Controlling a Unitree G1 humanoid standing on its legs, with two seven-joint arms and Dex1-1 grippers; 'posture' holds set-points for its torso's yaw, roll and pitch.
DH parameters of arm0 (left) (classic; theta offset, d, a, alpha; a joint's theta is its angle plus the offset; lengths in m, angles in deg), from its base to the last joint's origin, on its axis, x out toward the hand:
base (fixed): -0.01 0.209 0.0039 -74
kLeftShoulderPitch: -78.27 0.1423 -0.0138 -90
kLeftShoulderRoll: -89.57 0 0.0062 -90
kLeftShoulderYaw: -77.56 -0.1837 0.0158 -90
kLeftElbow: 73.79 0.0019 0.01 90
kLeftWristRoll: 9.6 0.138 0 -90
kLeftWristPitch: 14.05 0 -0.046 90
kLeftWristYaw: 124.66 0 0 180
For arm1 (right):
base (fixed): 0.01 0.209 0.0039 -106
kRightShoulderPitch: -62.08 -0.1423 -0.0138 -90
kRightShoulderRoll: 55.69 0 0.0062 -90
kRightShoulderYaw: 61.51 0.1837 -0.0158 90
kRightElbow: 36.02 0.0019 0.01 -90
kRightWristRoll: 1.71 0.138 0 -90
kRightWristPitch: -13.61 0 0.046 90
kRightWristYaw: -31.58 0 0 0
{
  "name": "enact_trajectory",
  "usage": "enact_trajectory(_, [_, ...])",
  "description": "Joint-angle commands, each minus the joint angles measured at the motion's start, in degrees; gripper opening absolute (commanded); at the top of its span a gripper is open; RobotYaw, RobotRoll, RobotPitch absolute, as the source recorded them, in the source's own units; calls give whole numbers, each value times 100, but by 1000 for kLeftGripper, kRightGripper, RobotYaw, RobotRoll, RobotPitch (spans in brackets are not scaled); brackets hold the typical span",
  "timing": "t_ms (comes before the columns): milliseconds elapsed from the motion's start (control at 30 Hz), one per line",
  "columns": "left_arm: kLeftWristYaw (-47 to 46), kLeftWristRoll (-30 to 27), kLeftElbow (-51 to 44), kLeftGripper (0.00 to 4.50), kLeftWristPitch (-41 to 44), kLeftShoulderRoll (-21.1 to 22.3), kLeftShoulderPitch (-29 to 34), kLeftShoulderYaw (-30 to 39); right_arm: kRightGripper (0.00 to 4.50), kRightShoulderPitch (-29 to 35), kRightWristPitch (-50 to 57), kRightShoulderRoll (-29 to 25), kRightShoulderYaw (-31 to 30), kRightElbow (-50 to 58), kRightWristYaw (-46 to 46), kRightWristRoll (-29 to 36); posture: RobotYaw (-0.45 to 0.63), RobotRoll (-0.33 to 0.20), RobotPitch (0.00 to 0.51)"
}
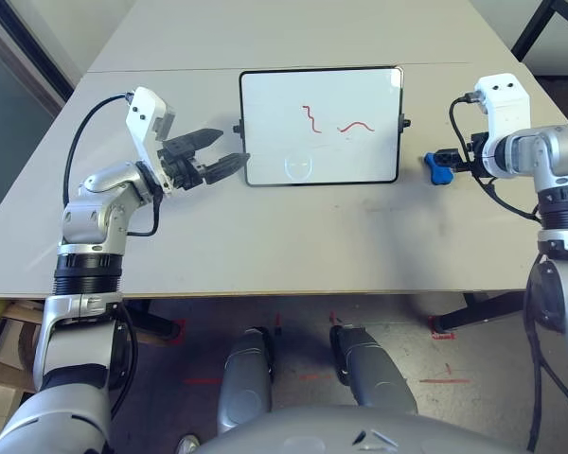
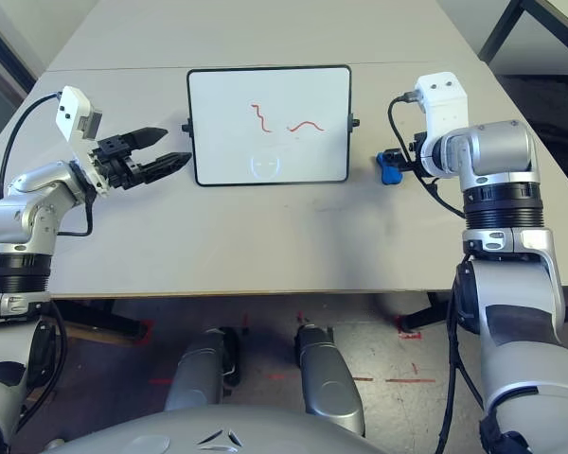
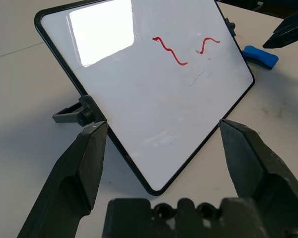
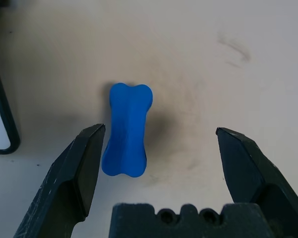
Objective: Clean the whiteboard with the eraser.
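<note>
right now the whiteboard [image 1: 322, 126] stands tilted back on the table [image 1: 265, 246], on the far side of the middle. it is white with a thin black frame and round corners. two red squiggles [image 1: 333, 123] sit on its right half, and a faint grey mark [image 1: 299, 167] shows near its close edge. a small black knob [image 1: 239, 127] sticks out of the left side and one more sticks out of the right side. the eraser [image 1: 439, 168] is a small bright blue block shaped like a bone. it lies on the table just to the right of the whiteboard, not touching it. the right gripper [image 4: 154, 136] points down at the eraser with its two black fingers [image 4: 84, 163] spread wide apart. the eraser sits between those fingers, closer to one of them, and it is not squeezed. it rests on the table with nothing holding it. the left gripper [image 1: 222, 153] is just to the left of the whiteboard, beside the left knob and the near left corner. its black fingers [image 3: 84, 163] are also wide apart and hold nothing. they point toward the board from the left side. a black cable [image 1: 80, 142] loops from the left arm up to the white box [image 1: 149, 115] on its wrist. the right arm has the same kind of white box [image 1: 502, 99] on top.
</note>
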Motion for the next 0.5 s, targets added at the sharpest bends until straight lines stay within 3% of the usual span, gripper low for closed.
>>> enact_trajectory(33, [25,83,57,4500,-53,2,-21,-42,4466,-37,-127,48,-51,-310,-61,-44,-213,0,172])
enact_trajectory(500, [-49,69,-67,4500,-22,43,96,16,4466,-201,-360,510,26,-725,-279,-3,-194,0,174])
